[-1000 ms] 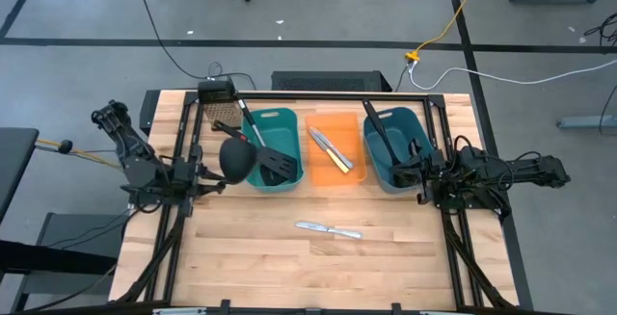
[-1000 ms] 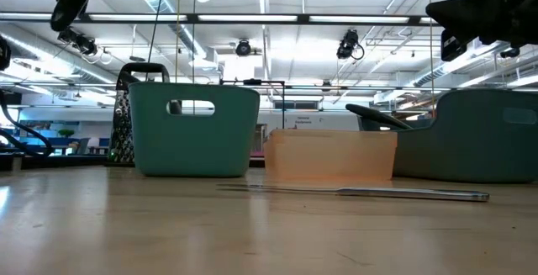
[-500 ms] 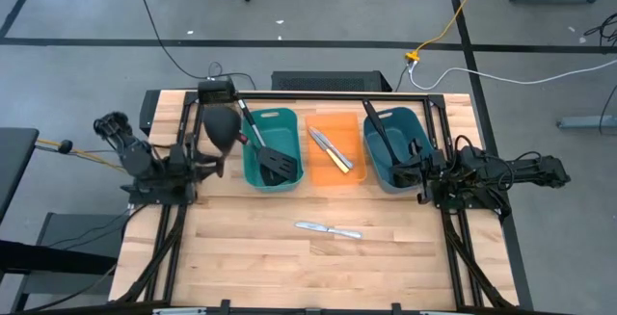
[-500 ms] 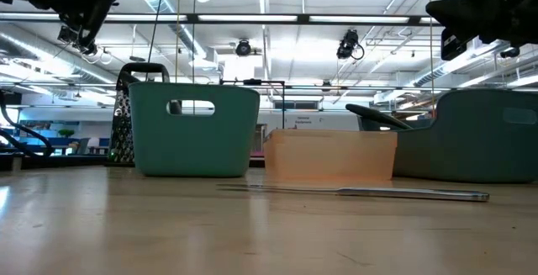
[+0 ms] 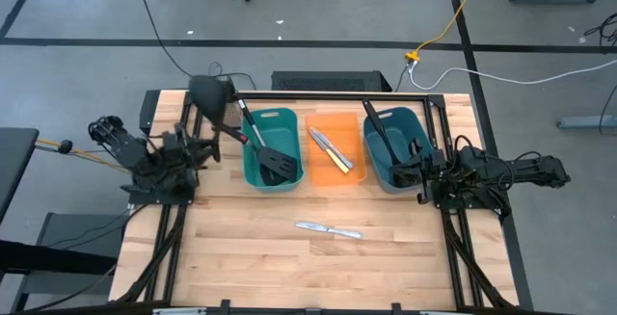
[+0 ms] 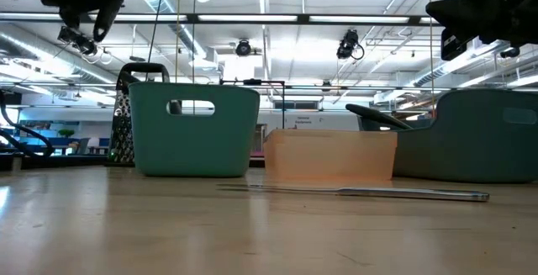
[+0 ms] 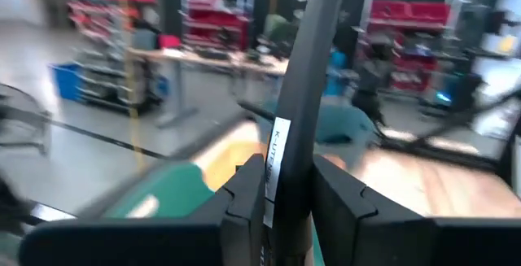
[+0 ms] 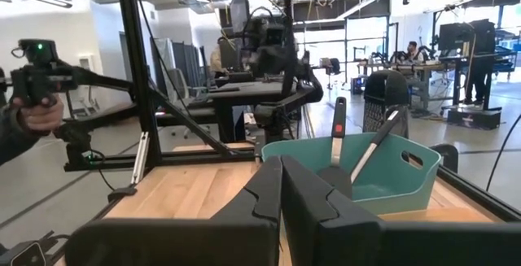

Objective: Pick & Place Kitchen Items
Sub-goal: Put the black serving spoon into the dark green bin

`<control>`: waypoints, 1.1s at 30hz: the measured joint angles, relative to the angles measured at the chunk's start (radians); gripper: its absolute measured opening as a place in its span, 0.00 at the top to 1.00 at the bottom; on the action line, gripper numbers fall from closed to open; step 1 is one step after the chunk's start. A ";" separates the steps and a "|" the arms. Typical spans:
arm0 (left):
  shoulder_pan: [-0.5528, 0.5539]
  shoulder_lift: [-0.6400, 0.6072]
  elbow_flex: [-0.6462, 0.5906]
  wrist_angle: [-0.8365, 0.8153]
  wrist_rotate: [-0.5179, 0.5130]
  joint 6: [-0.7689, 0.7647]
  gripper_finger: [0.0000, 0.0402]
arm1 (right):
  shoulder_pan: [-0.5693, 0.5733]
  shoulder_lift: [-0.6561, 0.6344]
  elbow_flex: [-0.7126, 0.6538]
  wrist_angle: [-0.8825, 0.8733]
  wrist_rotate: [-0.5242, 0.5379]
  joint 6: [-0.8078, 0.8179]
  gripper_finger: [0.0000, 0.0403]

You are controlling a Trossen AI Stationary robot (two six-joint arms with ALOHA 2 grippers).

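Wooden planks make up the table [image 5: 289,257], the largest thing in the high view, framed by a black rail. At its left edge sits the left arm, whose left gripper [image 5: 198,149] is raised above the table near the back left corner; its jaws pinch the handle of a black ladle [image 5: 214,103], and the left wrist view shows that handle [image 7: 297,103] squeezed between the two fingers [image 7: 248,205]. The ladle's bowl hangs over the back left corner, above a metal grater [image 6: 124,115] that stands just beside the left teal bin [image 5: 271,148]. At the right edge waits the right arm, its right gripper [image 5: 421,175] hovering over the near rim of the right teal bin [image 5: 397,147], jaws pressed together with nothing between them. Three bins stand in a row at the back: the left teal one holds two black slotted spatulas [image 5: 270,161], one with a red-marked handle [image 8: 339,128]; the orange bin [image 5: 336,151] between them holds a yellow-handled knife [image 5: 335,158] and a slim silver one; the right teal bin holds a second black ladle [image 5: 381,132]. Smallest, a silver table knife [image 5: 328,228] lies flat on bare wood in front of the bins, well apart from both grippers.
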 joint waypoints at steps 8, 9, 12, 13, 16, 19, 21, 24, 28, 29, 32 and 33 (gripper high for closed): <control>0.035 0.135 0.185 -0.008 -0.215 0.303 0.80 | 0.000 0.000 0.000 -0.015 0.000 -0.001 0.97; 0.040 0.158 0.208 -0.011 -0.245 0.336 0.80 | 0.000 0.000 0.000 -0.017 0.000 0.000 0.97; 0.057 0.223 0.269 -0.014 -0.339 0.440 0.80 | 0.000 0.000 0.000 -0.020 0.000 0.000 0.97; 0.065 0.241 0.286 -0.017 -0.360 0.482 0.80 | 0.000 0.000 0.000 -0.023 0.000 0.000 0.97; 0.088 0.294 0.331 -0.023 -0.409 0.576 0.80 | 0.000 0.000 0.000 -0.032 0.000 0.000 0.97; 0.118 0.324 0.357 -0.031 -0.436 0.656 0.80 | 0.000 0.000 0.000 -0.035 0.000 0.000 0.97; 0.144 0.339 0.355 -0.053 -0.442 0.718 0.80 | 0.000 0.000 0.000 -0.039 0.000 0.005 0.97; 0.186 0.368 0.351 -0.116 -0.416 0.742 0.80 | 0.000 0.000 0.000 -0.048 0.000 0.009 0.97; 0.267 0.417 0.351 -0.236 -0.364 0.717 0.80 | 0.000 0.000 0.000 -0.055 0.000 0.019 0.97; 0.293 0.438 0.351 -0.279 -0.345 0.717 0.80 | 0.000 0.000 0.000 -0.055 0.000 0.020 0.97; 0.378 0.503 0.351 -0.369 -0.253 0.711 0.80 | 0.000 0.000 0.000 -0.055 0.000 0.020 0.97; 0.408 0.526 0.351 -0.384 -0.233 0.700 0.80 | 0.000 0.000 0.000 -0.056 0.000 0.020 0.97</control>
